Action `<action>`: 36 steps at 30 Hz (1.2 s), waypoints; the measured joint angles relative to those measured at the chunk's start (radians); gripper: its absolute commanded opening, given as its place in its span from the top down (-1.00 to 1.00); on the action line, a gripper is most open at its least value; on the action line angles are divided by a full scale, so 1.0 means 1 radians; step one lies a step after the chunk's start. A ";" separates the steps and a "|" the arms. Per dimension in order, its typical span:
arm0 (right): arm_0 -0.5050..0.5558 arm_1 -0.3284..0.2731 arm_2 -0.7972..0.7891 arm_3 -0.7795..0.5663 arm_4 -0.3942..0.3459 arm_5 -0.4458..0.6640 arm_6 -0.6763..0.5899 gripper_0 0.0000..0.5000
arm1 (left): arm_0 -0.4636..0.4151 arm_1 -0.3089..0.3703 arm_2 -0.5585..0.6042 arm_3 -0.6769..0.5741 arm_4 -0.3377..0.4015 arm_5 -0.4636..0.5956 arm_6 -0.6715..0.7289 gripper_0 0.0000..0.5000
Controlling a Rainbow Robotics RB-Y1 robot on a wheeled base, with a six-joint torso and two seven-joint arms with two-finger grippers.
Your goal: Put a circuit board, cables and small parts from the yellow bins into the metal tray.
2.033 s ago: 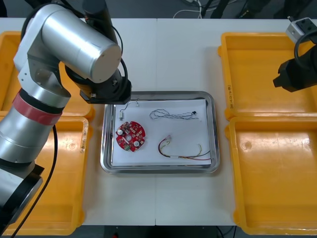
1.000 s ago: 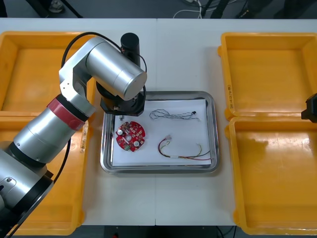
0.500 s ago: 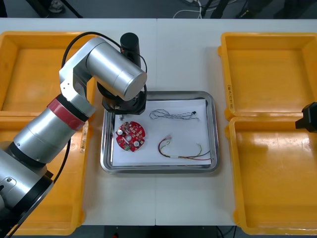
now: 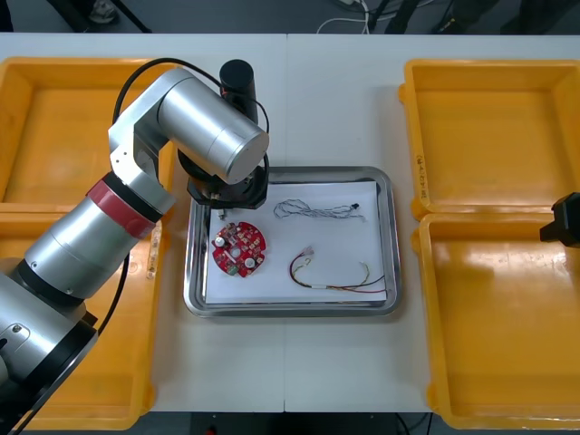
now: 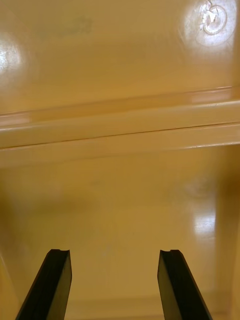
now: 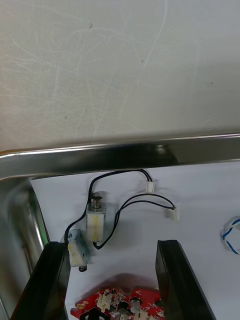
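My left gripper (image 6: 112, 244) is open, low over the far left corner of the metal tray (image 6: 125, 152). Two small metal parts (image 6: 95, 225) with thin black leads lie free on the tray's white lining, just ahead of the left finger. A round red circuit board (image 4: 239, 249) lies near them, beside a twisted blue and white cable (image 4: 313, 210) and a red and yellow cable (image 4: 335, 276). In the front view the left arm's wrist (image 4: 227, 186) covers that corner of the tray (image 4: 290, 308). My right gripper (image 5: 115, 285) hangs open, holding nothing, over the wall between the two right bins.
Yellow bins stand at the far left (image 4: 72, 127), near left (image 4: 91, 362), far right (image 4: 489, 127) and near right (image 4: 498, 326). The right gripper's body (image 4: 566, 220) shows at the right edge. Bare table lies beyond and in front of the tray.
The left arm came down over the tray's far left corner and has held still for the last second. The right gripper moved nearer and lower, from over the far right bin to over the wall between the right bins.
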 measured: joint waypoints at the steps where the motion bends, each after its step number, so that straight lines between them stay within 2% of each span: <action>1: 0.000 0.000 0.000 0.006 0.000 0.000 0.000 -1.00 | 0.000 0.000 0.001 0.000 0.004 0.000 0.000 -1.00; 10: 0.009 0.000 0.000 0.029 0.000 0.000 0.000 -1.00 | -0.001 0.000 0.050 -0.008 0.025 0.005 0.000 -1.00; 17: 0.017 0.000 0.000 0.029 0.000 0.000 0.000 -1.00 | -0.001 0.005 0.098 -0.084 0.033 0.129 0.000 -1.00; 25: 0.018 0.000 0.000 0.029 0.000 0.000 0.000 -1.00 | -0.001 0.049 0.219 -0.222 0.129 0.275 0.000 -1.00; 31: 0.018 0.000 -0.001 0.029 0.000 0.000 0.000 -1.00 | 0.004 0.098 0.293 -0.327 0.168 0.282 -0.001 -1.00; 36: 0.019 -0.001 -0.002 0.029 0.000 0.000 0.000 -1.00 | 0.029 0.152 0.343 -0.387 0.229 0.282 -0.002 -1.00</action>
